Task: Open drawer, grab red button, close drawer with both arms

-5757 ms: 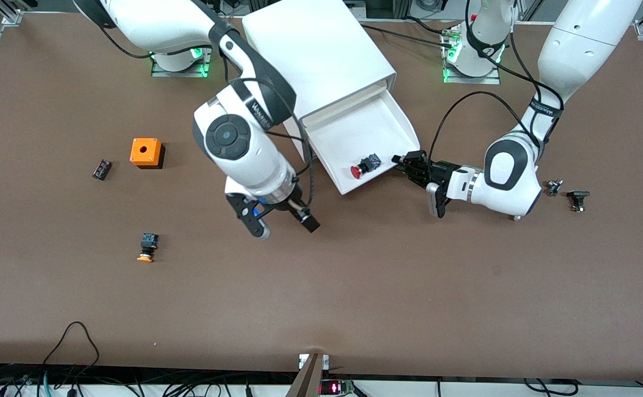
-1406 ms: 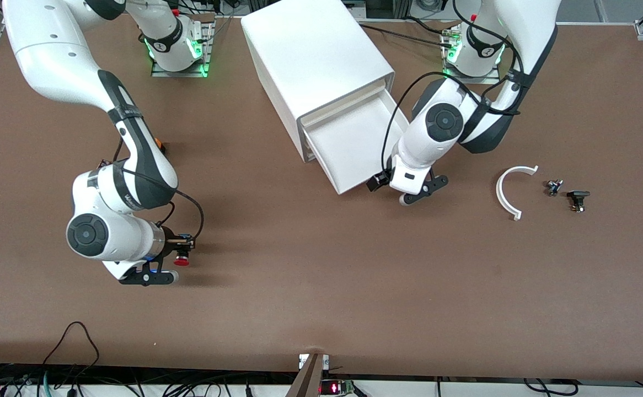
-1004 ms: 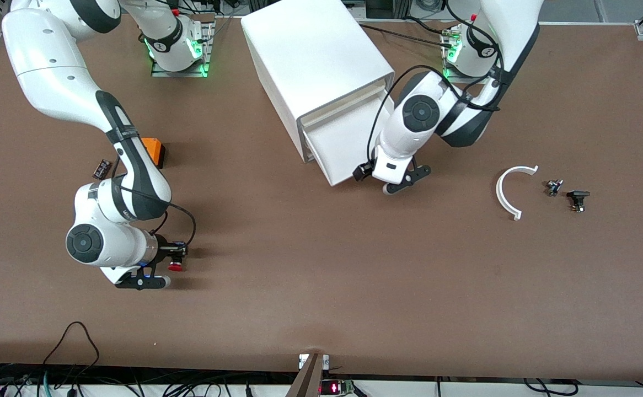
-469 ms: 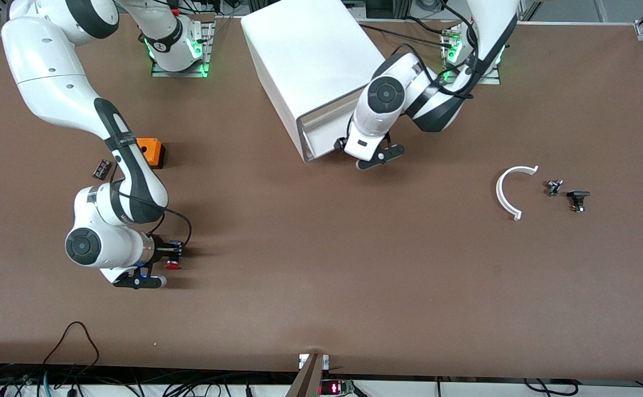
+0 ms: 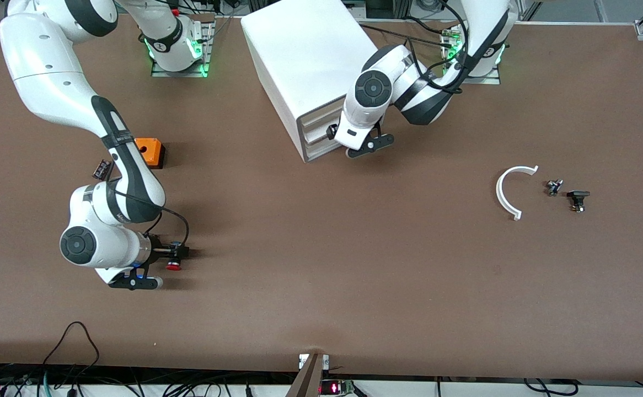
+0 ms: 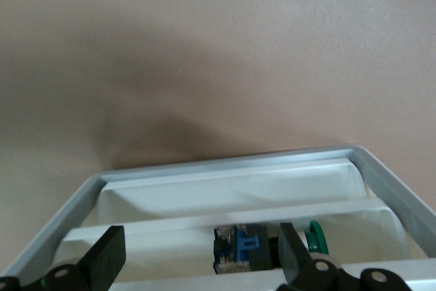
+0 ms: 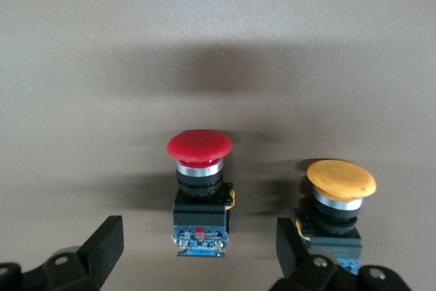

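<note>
So your red button (image 7: 199, 192) was lying on the table toward the right arm's end, cap pointing away from the right gripper (image 5: 162, 259), with the orange-capped button (image 7: 337, 202) just beside it. In the right wrist view the right gripper's fingers (image 7: 102, 247) stood wide apart on either side of the red button, not touching it, so nothing was being held there. The orange box (image 5: 149, 152) and a small dark part (image 5: 101, 169) sat farther from the front camera than that gripper.

Your drawer (image 5: 321, 131) was pushed in, its front level with the cabinet (image 5: 310, 60). The left gripper (image 5: 357, 142) was right at the drawer fronts, jaws spread and empty. Toward the left arm's end you had a white curved piece (image 5: 506, 193) and two small dark parts (image 5: 567, 193) near it.
</note>
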{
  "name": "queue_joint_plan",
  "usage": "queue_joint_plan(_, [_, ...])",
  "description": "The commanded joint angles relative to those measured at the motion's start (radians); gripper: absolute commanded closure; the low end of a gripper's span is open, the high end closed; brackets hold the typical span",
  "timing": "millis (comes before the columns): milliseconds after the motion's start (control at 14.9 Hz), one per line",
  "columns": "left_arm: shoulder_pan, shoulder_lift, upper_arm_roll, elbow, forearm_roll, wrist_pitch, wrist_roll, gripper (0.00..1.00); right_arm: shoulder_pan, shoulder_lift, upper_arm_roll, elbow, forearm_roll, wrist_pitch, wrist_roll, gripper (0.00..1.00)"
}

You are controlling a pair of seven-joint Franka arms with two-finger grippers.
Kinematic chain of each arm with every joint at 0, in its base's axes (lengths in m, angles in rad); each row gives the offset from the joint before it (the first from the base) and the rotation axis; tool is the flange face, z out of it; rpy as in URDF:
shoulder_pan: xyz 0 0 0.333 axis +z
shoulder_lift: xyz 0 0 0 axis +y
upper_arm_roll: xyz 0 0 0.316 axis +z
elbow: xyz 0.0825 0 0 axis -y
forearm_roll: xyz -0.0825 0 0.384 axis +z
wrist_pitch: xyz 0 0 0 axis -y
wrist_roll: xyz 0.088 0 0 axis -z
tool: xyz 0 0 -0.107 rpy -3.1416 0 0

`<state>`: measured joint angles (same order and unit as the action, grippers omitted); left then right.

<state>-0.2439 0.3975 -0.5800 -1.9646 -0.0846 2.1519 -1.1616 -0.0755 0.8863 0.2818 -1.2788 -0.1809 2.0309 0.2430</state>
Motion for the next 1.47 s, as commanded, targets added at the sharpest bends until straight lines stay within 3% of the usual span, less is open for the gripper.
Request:
queue_joint_plan(0, [-0.001, 0.003, -0.007, -0.002, -0.053, -0.010, 0.005, 0.01, -0.026, -0.072, 0.007, -0.020, -0.009, -0.053, -0.017, 0.01])
queue_joint_plan(335, [0.002, 0.006, -0.018, 0.003, -0.053, -0.012, 0.013, 0.01, -0.079, -0.170, 0.008, -0.062, 0.000, -0.100, -0.050, 0.01])
queue_joint_plan(603, [0.023, -0.022, -0.011, 0.019, -0.030, -0.041, 0.120, 0.01, -0.125, -0.364, 0.008, -0.241, 0.004, -0.093, -0.047, 0.01])
queue_joint_plan(870, [0.098, -0.025, -0.007, 0.142, 0.089, -0.222, 0.236, 0.01, -0.132, -0.582, 0.008, -0.364, 0.027, -0.155, -0.042, 0.01])
queue_joint_plan(1071, [0.149, -0.028, -0.009, 0.257, 0.209, -0.381, 0.383, 0.01, -0.132, -0.691, 0.008, -0.361, 0.047, -0.270, -0.044, 0.01])
queue_joint_plan(1272, [0.218, -0.042, -0.009, 0.367, 0.238, -0.513, 0.518, 0.01, -0.130, -0.774, 0.019, -0.355, 0.049, -0.366, -0.062, 0.01])
queue_joint_plan(1406, [0.302, -0.077, -0.018, 0.391, 0.238, -0.556, 0.639, 0.01, -0.130, -0.808, 0.016, -0.344, 0.087, -0.402, -0.068, 0.01])
